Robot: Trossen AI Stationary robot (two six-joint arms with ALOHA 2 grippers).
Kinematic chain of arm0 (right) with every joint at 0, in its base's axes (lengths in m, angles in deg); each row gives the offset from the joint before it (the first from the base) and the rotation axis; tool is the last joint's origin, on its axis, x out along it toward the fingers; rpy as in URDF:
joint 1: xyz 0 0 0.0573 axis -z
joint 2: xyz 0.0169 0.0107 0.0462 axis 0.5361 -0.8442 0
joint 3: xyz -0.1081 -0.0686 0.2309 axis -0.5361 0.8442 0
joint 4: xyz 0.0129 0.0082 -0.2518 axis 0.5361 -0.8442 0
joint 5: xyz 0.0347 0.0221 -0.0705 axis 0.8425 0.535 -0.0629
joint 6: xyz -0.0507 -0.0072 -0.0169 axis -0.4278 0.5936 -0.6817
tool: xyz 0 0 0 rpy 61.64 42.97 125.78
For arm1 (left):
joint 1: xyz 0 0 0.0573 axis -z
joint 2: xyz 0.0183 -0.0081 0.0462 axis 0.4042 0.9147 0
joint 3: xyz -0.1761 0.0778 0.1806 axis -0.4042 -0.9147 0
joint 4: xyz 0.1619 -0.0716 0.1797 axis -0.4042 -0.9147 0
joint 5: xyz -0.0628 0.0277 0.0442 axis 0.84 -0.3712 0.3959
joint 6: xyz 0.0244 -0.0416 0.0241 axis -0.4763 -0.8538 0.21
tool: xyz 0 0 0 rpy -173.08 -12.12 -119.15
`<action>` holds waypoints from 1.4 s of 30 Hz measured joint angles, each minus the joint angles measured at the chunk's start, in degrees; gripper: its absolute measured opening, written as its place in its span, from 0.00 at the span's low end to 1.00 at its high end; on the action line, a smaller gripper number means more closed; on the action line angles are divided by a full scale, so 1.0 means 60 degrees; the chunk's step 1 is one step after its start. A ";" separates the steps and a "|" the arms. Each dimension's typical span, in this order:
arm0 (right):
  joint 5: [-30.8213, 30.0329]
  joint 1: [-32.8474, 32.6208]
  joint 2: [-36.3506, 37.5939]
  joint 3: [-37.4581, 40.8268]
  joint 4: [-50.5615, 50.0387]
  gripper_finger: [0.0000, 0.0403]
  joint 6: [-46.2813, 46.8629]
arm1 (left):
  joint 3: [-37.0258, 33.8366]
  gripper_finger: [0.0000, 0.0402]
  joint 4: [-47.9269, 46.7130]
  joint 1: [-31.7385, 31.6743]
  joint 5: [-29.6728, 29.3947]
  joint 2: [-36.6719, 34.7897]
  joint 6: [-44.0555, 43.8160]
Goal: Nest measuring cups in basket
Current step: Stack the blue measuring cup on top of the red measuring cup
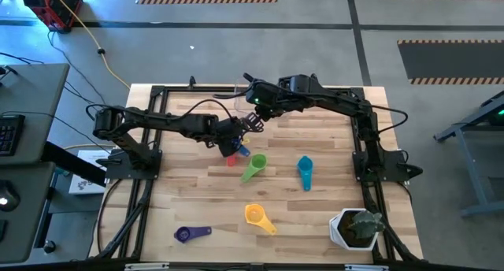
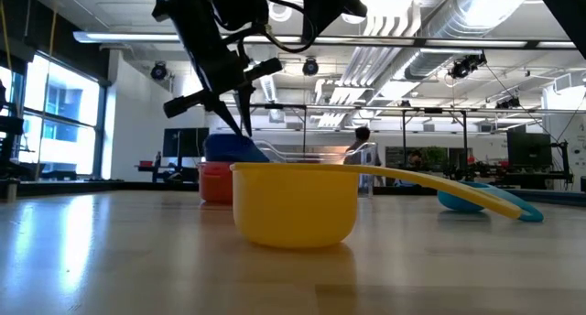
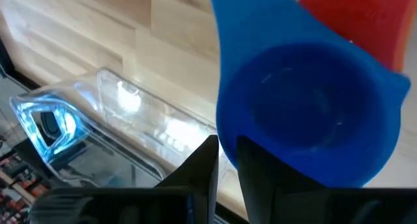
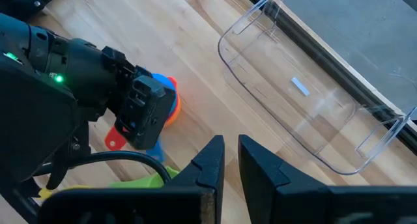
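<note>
The left pincer (image 1: pixel 236 137) hung directly over a round blue plastic measuring cup (image 3: pixel 306 113) that sat in a red plastic measuring cup (image 3: pixel 355 19) on the pale wooden surface (image 1: pixel 197 192). In its wrist view the two dark fingers (image 3: pixel 205 175) stood a narrow slit apart at the blue cup's rim, clamped on nothing visible. The right pincer (image 4: pixel 231 160) hovered near the clear rectangular plastic basket (image 4: pixel 306 100) at the far edge, its fingers nearly together and empty.

Only the high view showed all the scattered rest: a green scoop cup (image 1: pixel 253 168), a teal one (image 1: pixel 305 170), a yellow one (image 1: pixel 257 217), a purple one (image 1: pixel 189 234), and a white pot with a green plant (image 1: pixel 354 228). The low view alone showed the stacked pair side-on behind the yellow cup. The right wrist view revealed an orange rim (image 4: pixel 173 100) under the blue cup.

The left arm hid most of the stack from above, and whether the fingers touched the blue cup could not be told.
</note>
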 joint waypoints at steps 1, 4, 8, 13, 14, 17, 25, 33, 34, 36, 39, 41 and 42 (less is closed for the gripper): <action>0.0000 -0.0004 0.0000 0.0000 -0.0004 0.09 0.0061 | 0.0000 0.11 0.0000 0.0027 -0.0078 0.0000 0.0004; 0.0000 -0.0004 0.0000 0.0000 -0.0004 0.09 0.0187 | 0.0000 0.10 0.0001 0.0137 -0.0094 0.0000 0.0007; 0.0000 -0.0001 0.0000 0.0000 -0.0004 0.09 0.0191 | 0.0000 0.10 0.0004 0.0269 0.0160 0.0000 0.0004; 0.0000 -0.0004 0.0000 0.0000 -0.0004 0.09 0.0270 | 0.0000 0.10 0.0010 0.0343 -0.0295 0.0000 -0.0078; 0.0012 -0.0004 0.0000 0.0000 -0.0004 0.09 0.0338 | 0.0000 0.10 0.0033 0.0342 -0.0435 0.0000 -0.0206; 0.0277 0.0000 -0.0002 0.0000 -0.0005 0.09 0.0483 | 0.0004 0.09 0.0037 0.0342 -0.0755 -0.0017 -0.0669; 0.0556 -0.0225 -0.0004 0.0059 -0.0638 0.09 0.1341 | 0.0018 0.09 -0.0690 0.0350 -0.1002 -0.0445 -0.3863; 0.0391 -0.0558 -0.0010 0.1016 -0.1001 0.09 0.2250 | 0.0015 0.09 -0.2352 0.0343 -0.0523 -0.1524 -0.7756; 0.0417 -0.0587 -0.0011 0.1178 -0.0995 0.09 0.2369 | 0.0015 0.09 -0.2736 0.0342 -0.0287 -0.1675 -0.8212; 0.0490 -0.0644 -0.0011 0.1508 -0.0979 0.09 0.2582 | 0.0015 0.09 -0.3277 0.0342 0.0237 -0.1945 -0.9094; 0.0778 -0.0720 -0.0011 0.2066 -0.0633 0.09 0.2790 | 0.0015 0.09 -0.3929 0.0344 0.1109 -0.2262 -1.0142; 0.0954 -0.0784 -0.0010 0.2429 -0.0330 0.09 0.2835 | 0.0015 0.09 -0.4064 0.0350 0.1534 -0.2400 -1.0783; 0.1105 -0.0811 -0.0007 0.2646 -0.0075 0.09 0.2839 | 0.0015 0.09 -0.4213 0.0350 0.1685 -0.2471 -1.1082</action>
